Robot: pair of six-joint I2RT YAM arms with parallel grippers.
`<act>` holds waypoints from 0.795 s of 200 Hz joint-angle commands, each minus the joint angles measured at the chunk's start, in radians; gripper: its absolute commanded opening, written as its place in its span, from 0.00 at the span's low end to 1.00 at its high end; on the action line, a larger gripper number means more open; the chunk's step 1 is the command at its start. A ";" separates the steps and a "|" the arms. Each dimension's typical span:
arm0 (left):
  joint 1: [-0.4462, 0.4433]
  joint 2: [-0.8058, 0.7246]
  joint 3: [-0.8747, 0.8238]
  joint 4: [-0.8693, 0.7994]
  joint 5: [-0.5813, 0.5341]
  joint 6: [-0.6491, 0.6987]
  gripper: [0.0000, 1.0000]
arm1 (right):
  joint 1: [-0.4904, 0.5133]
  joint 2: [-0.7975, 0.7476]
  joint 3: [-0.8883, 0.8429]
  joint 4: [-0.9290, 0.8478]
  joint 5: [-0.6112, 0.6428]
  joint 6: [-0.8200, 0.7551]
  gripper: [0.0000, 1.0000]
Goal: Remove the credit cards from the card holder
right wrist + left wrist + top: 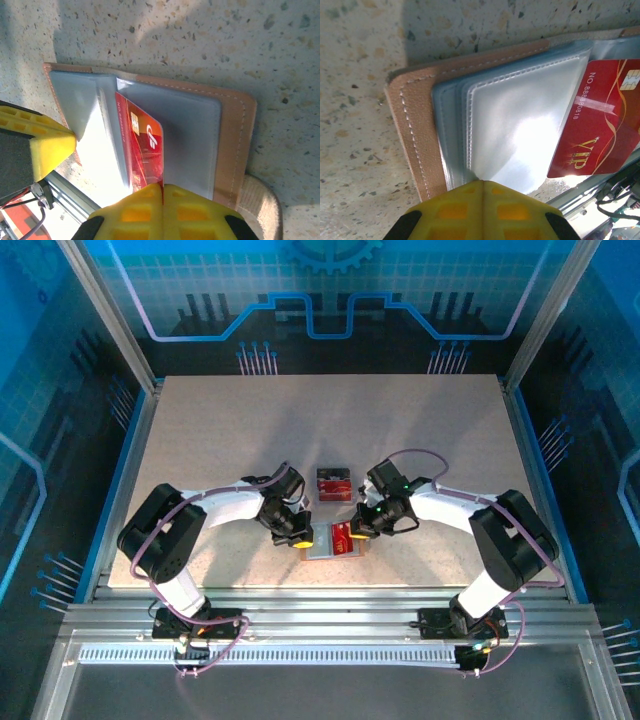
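Observation:
The tan card holder (322, 550) lies open on the table near the front edge, its pale blue-grey sleeves up. My left gripper (482, 181) is shut on the edge of one sleeve of the card holder (415, 125). A red credit card (600, 130) marked VIP sticks partly out of a sleeve. My right gripper (162, 186) is shut on the near edge of that red card (145, 145), which is still partly in the card holder (235, 145). In the top view the left gripper (293, 532) and right gripper (362, 528) flank the holder. Another red card (333, 483) lies flat just behind it.
The holder's snap strap (260, 210) sticks out at its right edge. The left gripper's yellow finger (47, 145) is close to the right one. The metal rail (320, 610) runs along the table's front edge. Bare speckled tabletop (330, 420) stretches behind.

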 commanded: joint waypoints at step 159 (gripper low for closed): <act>0.005 0.012 0.009 -0.054 -0.039 0.015 0.06 | 0.056 -0.024 0.017 0.037 -0.028 0.079 0.15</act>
